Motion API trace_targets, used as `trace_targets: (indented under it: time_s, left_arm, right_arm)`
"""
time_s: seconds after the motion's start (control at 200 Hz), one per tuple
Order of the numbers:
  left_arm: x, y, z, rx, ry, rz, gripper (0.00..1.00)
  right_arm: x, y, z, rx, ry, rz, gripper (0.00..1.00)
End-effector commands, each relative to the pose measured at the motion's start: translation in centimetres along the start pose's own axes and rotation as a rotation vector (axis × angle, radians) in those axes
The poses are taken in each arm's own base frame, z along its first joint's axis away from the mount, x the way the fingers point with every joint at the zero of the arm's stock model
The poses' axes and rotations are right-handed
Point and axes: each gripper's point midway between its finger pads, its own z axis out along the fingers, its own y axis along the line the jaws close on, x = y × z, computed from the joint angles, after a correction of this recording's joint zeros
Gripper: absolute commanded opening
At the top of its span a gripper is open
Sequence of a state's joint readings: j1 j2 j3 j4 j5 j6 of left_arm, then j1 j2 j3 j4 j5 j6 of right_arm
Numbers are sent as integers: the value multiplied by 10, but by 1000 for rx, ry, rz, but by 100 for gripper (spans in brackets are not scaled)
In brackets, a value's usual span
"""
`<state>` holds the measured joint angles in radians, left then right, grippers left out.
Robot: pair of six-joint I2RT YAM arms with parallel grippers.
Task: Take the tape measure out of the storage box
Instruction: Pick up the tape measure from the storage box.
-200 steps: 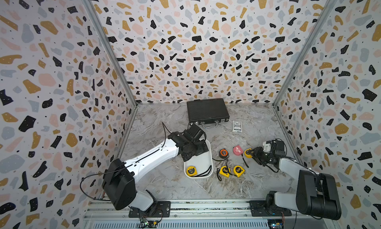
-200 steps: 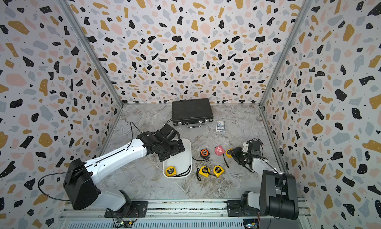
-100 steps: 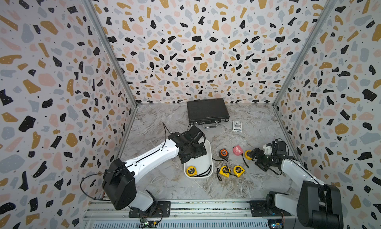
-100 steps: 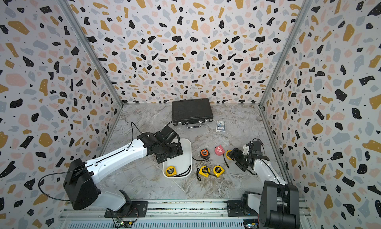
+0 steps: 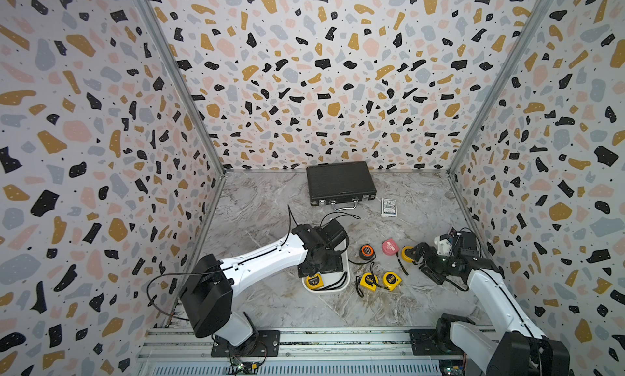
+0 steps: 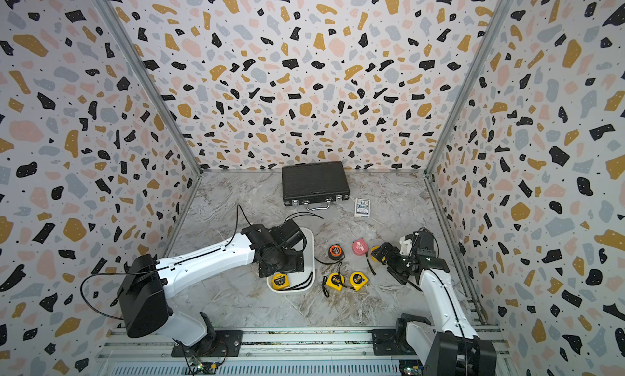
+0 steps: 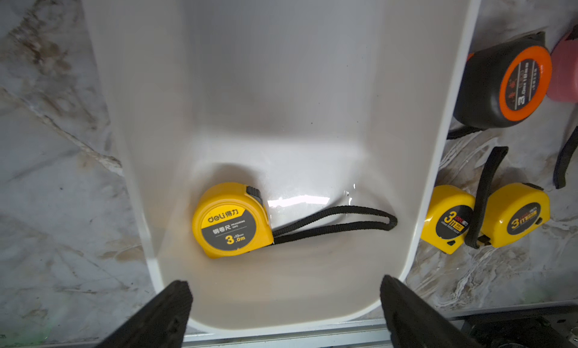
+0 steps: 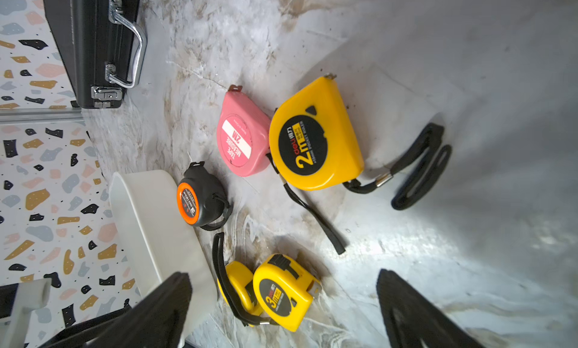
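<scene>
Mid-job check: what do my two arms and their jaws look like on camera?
The left arm and right arm share white link shells with black joint housings and black wrists. Thin black cables loop outside them. The jaws are black tapered blades; no markings visible.

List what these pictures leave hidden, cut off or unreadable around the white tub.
- White tub: its far half is hidden under the left arm in both top views.
- Left pincer: only the fingertips show in the left wrist view; the picture's edge cuts off the rest.
- Pink tape measure: cut off by the edge of the left wrist view.
- Card box: its print is too small to read in the top views.
</scene>
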<state>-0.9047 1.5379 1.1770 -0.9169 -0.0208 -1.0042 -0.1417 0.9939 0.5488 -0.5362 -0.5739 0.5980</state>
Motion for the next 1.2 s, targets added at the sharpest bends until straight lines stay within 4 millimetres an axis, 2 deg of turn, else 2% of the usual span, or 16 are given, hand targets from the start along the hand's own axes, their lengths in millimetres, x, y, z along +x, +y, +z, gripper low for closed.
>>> trace_targets:
  time_s: [0.0, 0.175, 0.4, 0.611, 0.846, 1.196]
  left_arm:
    - [0, 9, 6, -87, -42, -15, 98]
    - [3, 10, 13, -177, -85, -6, 98]
    - [7, 16, 28, -250, -93, -20, 99]
    - [8, 17, 40, -276, -82, -38, 99]
    - [11, 17, 52, -296, -66, -57, 99]
    - [10, 18, 59, -328, -57, -64, 100]
  right_arm:
    - [-5, 21, -9, -50, 2, -25, 99]
    - [-15, 42, -13, -94, 11, -54, 99]
    - [-11, 59, -14, -128, 43, -87, 99]
    - [-3, 64, -13, -137, 66, -110, 99]
    - [-4, 70, -12, -147, 78, -132, 99]
    - [-4, 78, -11, -163, 94, -151, 99]
